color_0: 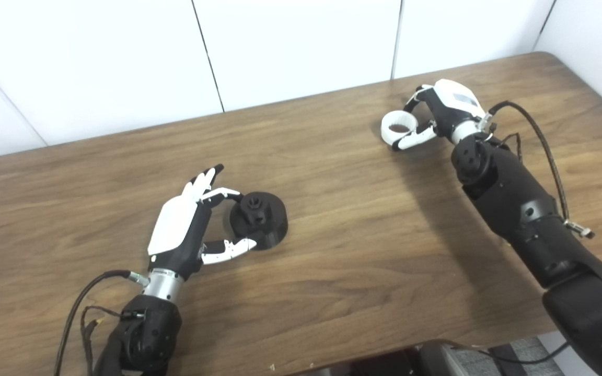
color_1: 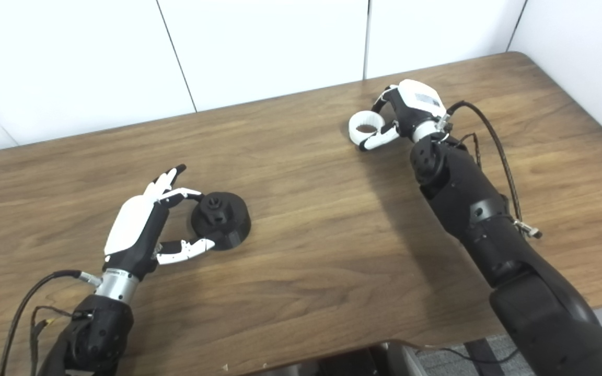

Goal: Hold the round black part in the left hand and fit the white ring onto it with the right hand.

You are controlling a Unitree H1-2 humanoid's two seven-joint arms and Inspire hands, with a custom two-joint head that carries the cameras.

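The round black part [color_0: 260,218], a disc with a raised hub, rests on the table left of centre. My left hand [color_0: 183,227] sits just to its left, partly closed. The thumb [color_0: 230,249] reaches the part's front rim and one curled finger [color_0: 223,193] nears its back rim, while the other fingers point away. At the far right, the white ring [color_0: 399,125] is between the thumb [color_0: 415,138] and fingers of my right hand [color_0: 450,112], low over the table. I cannot tell whether the ring touches the wood.
The brown wooden table [color_0: 343,271] has its far edge against a white panelled wall [color_0: 301,47]. Cables trail from both wrists. A dark chair [color_0: 452,360] shows below the table's front edge.
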